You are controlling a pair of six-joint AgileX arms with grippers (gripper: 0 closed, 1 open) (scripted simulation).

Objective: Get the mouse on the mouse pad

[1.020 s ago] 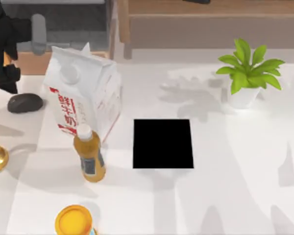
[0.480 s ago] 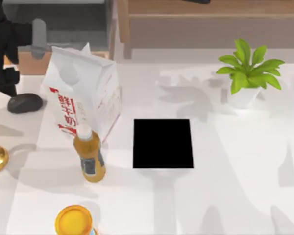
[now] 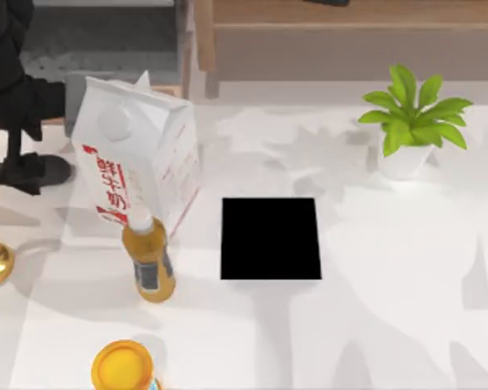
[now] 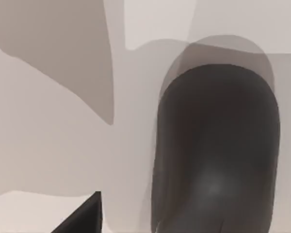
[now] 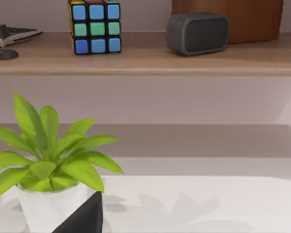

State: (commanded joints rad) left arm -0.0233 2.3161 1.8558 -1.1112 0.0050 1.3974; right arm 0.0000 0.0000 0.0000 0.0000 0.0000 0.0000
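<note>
The left hand (image 3: 16, 172) sits over the mouse (image 3: 55, 169) at the surface's (image 3: 390, 309) far left, hiding most of it; whether its fingers are apart I cannot tell. The mouse pad (image 3: 271, 238) lies centrally, bare, well apart.

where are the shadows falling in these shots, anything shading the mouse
Top view: leafy shadows from the plant spread over the table, and the left gripper sits over the mouse at the table's left. Left wrist view: the mouse lies in a soft grey shadow with a faint highlight on its back. Right wrist view: evenly lit, faint leaf shadows.
</note>
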